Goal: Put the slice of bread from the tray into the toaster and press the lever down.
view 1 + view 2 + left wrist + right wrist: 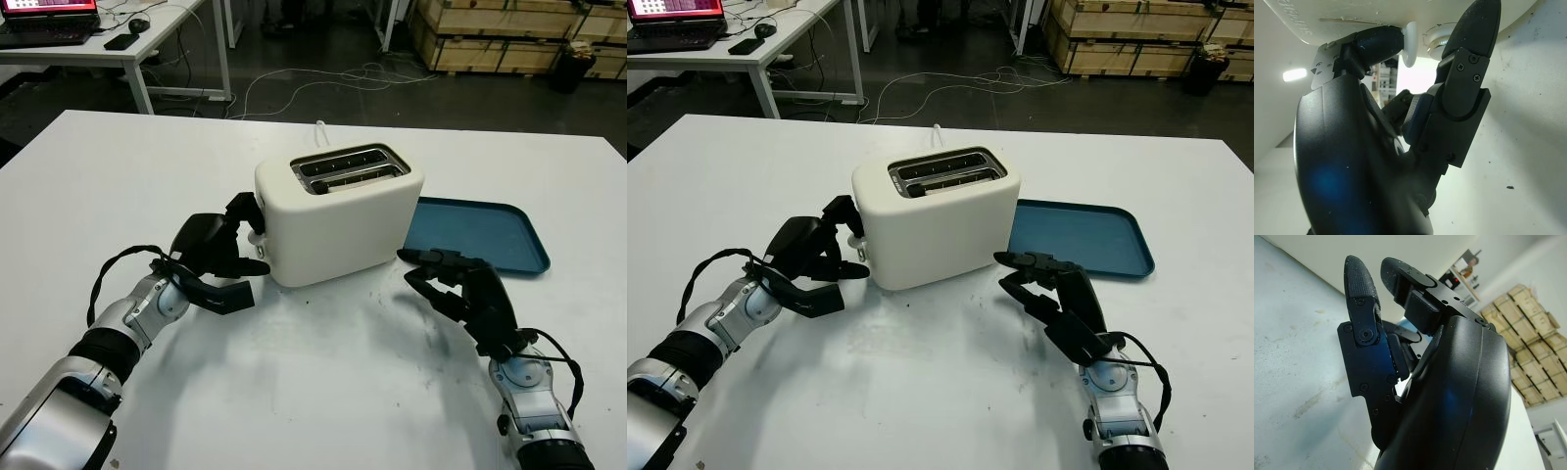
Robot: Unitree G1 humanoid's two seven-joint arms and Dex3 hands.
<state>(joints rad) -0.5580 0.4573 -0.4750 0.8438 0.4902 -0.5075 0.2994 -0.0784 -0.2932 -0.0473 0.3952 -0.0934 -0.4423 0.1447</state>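
The white toaster stands mid-table, and a tan edge of the bread slice shows low in its front slot. The blue tray to its right holds nothing. My left hand is at the toaster's left end, shut on the white lever. One finger lies on top of the lever knob and another runs up beside the dial. My right hand is open just above the table, off the toaster's front right corner and in front of the tray.
A white cord leaves the toaster's back. The table's far edge runs behind it. Beyond are a desk with a laptop, floor cables and wooden crates. The table surface in front of the toaster is bare.
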